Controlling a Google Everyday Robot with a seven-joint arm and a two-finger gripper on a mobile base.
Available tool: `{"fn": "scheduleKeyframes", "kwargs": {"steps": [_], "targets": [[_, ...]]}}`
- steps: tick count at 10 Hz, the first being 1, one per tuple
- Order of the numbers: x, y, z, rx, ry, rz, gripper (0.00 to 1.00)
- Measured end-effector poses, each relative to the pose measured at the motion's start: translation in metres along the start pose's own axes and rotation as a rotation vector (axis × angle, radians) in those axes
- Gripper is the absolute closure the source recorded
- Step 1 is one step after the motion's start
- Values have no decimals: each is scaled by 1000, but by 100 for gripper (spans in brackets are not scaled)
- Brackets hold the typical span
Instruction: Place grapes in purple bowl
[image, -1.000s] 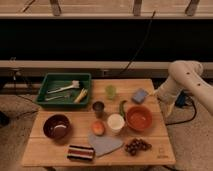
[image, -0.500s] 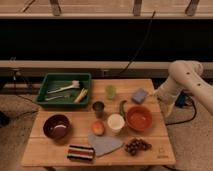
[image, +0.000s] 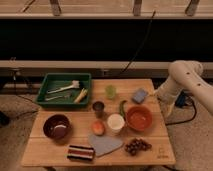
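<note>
Grapes (image: 137, 146) are at the front of the wooden table (image: 45, 150), lower right of frame, right next to a grey-blue cloth (image: 105, 144). The purple bowl (image: 56, 126) is over at lower left, well apart from them. In between, a bit further back, there's an orange fruit (image: 98, 128), a white cup (image: 115, 122) and an orange bowl (image: 139, 118) in a row. A green tray (image: 65, 90) is at the back left. The gripper (image: 168, 104) hangs off the table's right edge, mid right of frame, jaws spread and holding nothing.
</note>
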Motion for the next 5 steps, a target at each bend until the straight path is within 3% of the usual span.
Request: {"fn": "scheduleKeyframes", "kwargs": {"steps": [3, 5], "targets": [[-13, 7, 7, -6, -2, -24, 20], [-39, 31, 15, -7, -9, -45, 20]]}}
